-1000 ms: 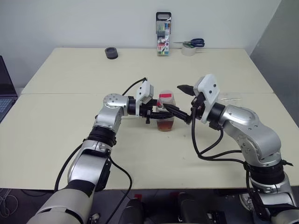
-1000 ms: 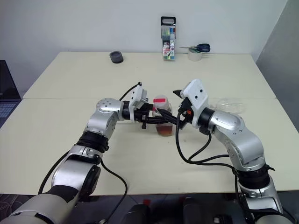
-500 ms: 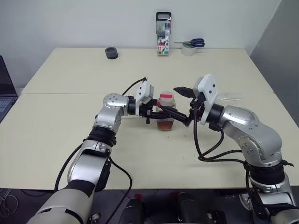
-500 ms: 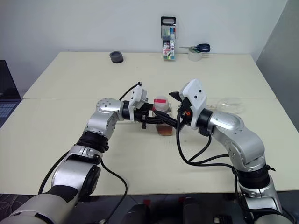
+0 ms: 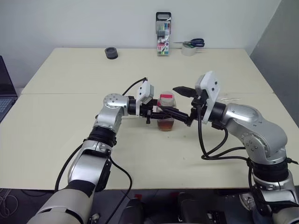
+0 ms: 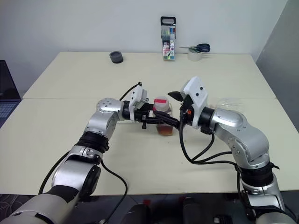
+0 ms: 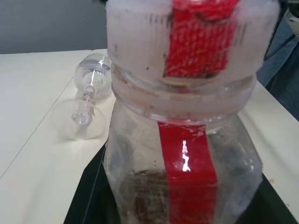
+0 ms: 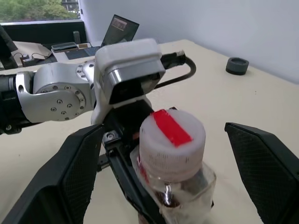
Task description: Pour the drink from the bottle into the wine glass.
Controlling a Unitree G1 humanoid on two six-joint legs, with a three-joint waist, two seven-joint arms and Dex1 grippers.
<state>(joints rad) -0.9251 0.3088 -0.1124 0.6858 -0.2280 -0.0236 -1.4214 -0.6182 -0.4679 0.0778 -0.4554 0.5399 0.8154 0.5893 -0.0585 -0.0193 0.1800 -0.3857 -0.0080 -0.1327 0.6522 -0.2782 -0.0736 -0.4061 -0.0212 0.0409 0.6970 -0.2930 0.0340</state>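
The bottle (image 5: 165, 112) stands upright mid-table, clenched in my left gripper (image 5: 156, 113). My right gripper (image 8: 170, 154) is spread wide, one finger either side of its cap. My left wrist view reveals the wine glass (image 7: 86, 107) lying toppled behind.

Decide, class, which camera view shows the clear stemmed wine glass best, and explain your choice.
The left wrist view: the clear stemmed wine glass lies on its side on the cream table, with bowl, stem and round foot all plain. In the head views it is a faint clear shape behind the right arm.
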